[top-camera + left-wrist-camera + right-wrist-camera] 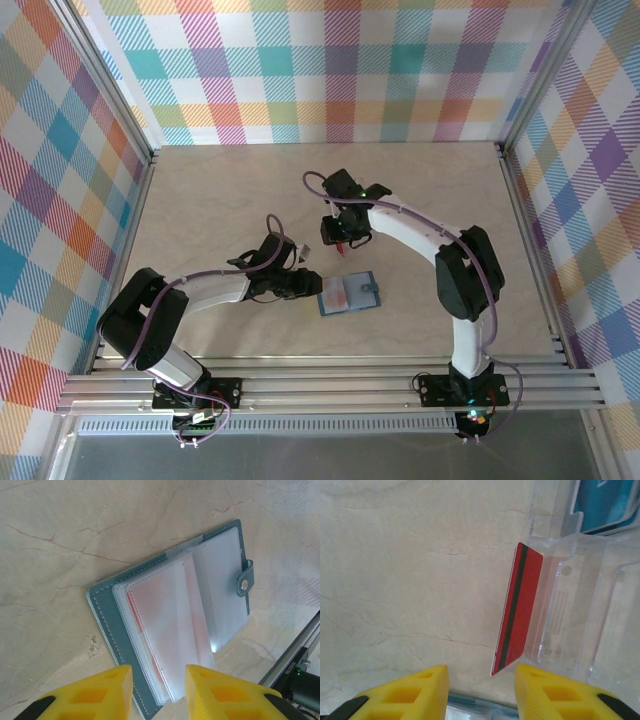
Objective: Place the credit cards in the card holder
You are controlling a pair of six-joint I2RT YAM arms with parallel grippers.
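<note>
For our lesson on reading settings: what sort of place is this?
Probably a robot test cell: checked cloth walls, an aluminium frame rail and two arms bolted beside a table.

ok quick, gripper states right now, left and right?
Left gripper: open, jaws apart over the card holder corner, no grip visible.
Right gripper: open, red card standing on edge ahead of it, not clamped.
</note>
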